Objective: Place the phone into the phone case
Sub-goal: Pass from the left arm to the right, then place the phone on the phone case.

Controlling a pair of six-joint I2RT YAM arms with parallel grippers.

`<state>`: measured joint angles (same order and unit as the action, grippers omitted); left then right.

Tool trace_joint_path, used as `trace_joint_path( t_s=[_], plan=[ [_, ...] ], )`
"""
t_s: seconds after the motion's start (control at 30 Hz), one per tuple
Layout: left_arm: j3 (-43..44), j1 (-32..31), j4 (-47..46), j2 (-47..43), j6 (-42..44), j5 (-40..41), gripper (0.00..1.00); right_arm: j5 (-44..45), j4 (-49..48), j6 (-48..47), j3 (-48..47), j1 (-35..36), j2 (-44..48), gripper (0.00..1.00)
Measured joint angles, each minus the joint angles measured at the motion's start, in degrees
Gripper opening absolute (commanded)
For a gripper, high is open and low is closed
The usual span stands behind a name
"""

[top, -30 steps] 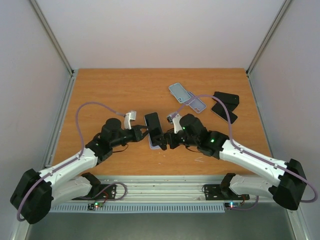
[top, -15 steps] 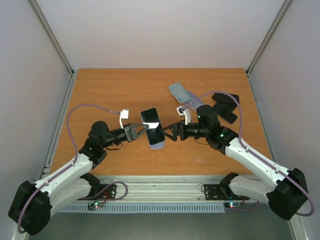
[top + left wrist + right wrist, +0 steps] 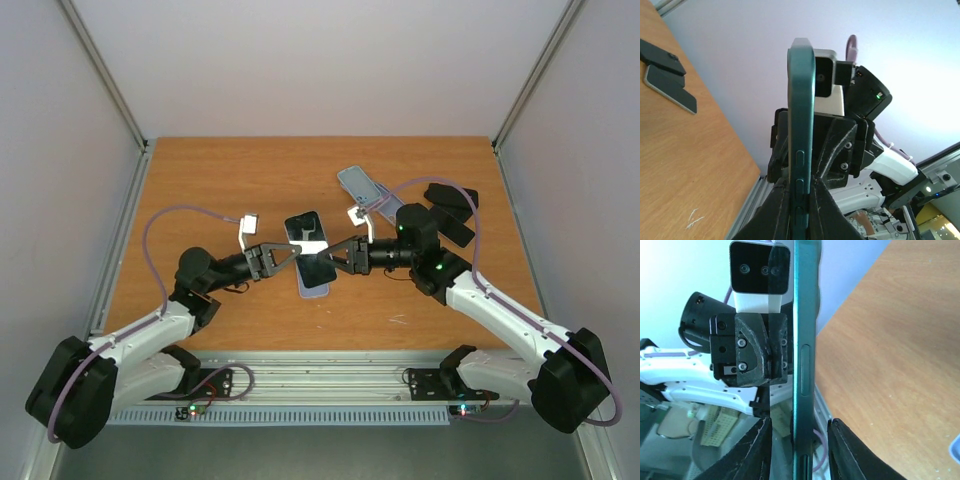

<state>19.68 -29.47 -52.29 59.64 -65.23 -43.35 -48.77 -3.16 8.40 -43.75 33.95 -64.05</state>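
Phone [image 3: 304,232] is held up off the table [image 3: 230,180] in the top view, between the left gripper [image 3: 291,250] and the right gripper [image 3: 334,252]. The pale phone case [image 3: 314,283] lies flat on the wood just toward the arm bases. Left wrist view: that claw pinches the phone's teal edge. Right wrist view: its fingers straddle the edge-on phone, set narrow, with a gap on each side.

Both arms reach inward; left claw [image 3: 291,251] clamped, right claw [image 3: 329,252] parted
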Motion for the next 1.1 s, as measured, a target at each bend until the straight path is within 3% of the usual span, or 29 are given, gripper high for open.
trace_joint_path(
  t_s=[0.2, 0.3, 0.57, 0.63, 0.73, 0.93, 1.1],
  plan=[
    [-0.02, 0.02, -2.4, 0.04, -0.94, -0.68, 0.0, -2.84, -3.04, 2.12, 0.09, -0.13, -0.39, 0.03],
    [-0.13, 0.22, -3.39, 0.04, -0.92, -1.33, 0.02, -4.63, -4.42, 3.3, 0.09, -0.31, -0.5, 0.01],
    [-0.57, 0.2, -0.87, -0.85, 1.88, -0.15, 0.25, -4.96, -3.91, 3.3, 0.13, -0.59, -0.52, 0.01],
    [-0.83, 0.2, 2.32, -1.95, 3.28, 0.85, 0.42, -3.96, -3.21, 3.08, 0.2, -0.83, -0.72, 0.01],
    [-0.85, 0.2, 8.55, -4.37, 6.25, 3.04, 0.55, -2.29, -1.73, 2.47, 0.22, -0.98, -1.07, 0.01],
    [0.31, 0.2, 28.33, -10.49, 13.88, 11.08, 0.71, 3.04, 2.82, 0.07, 0.2, -1.03, -2.91, 0.01],
    [2.12, 0.2, 40.41, -11.78, 18.73, 17.62, 0.78, 7.61, 6.19, -1.33, 0.07, -1.11, -6.84, 0.01]
  ],
)
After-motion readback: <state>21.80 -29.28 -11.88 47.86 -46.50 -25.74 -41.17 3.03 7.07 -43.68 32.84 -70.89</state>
